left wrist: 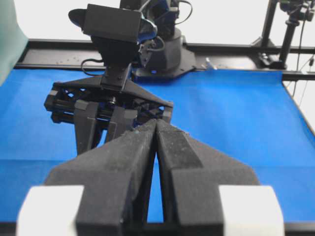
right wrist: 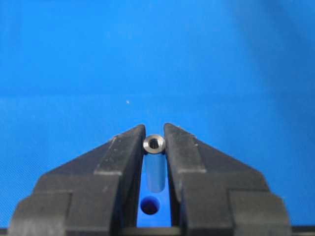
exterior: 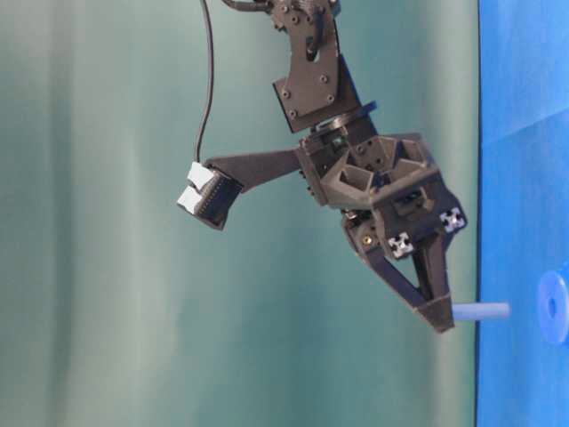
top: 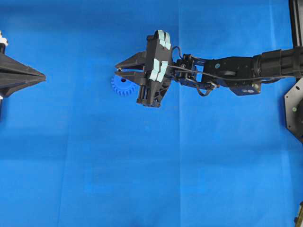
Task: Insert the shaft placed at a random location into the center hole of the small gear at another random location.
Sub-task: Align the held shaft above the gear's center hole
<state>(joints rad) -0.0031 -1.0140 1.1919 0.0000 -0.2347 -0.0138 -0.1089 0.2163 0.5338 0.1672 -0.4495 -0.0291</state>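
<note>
- The blue mat fills my whole overhead view, nothing fancy, just a few fold lines.
- My right arm comes in from the right edge and stretches almost straight across to the middle, with the wrist tipped down toward the mat. In the table-level view that one is turned sideways, so the mat is the blue strip on the right.
- The left arm is barely in the overhead shot, parked at the left edge well apart from everything. The left gripper is pinched together to a point, and in the left wrist view the two fingers sit flush with nothing between them.
- The right gripper is narrow and clamped on the shaft. The right wrist view shows its shiny round end squeezed between the tips, with the pin running down away from the camera.
- The small gear lies flat on the mat, partly tucked under the right gripper from above.
- The center hole shows up in the gap between the right fingers, just past the shaft's lower end. From table level the shaft tip is near the gear, but I can't tell if it's touching.
</note>
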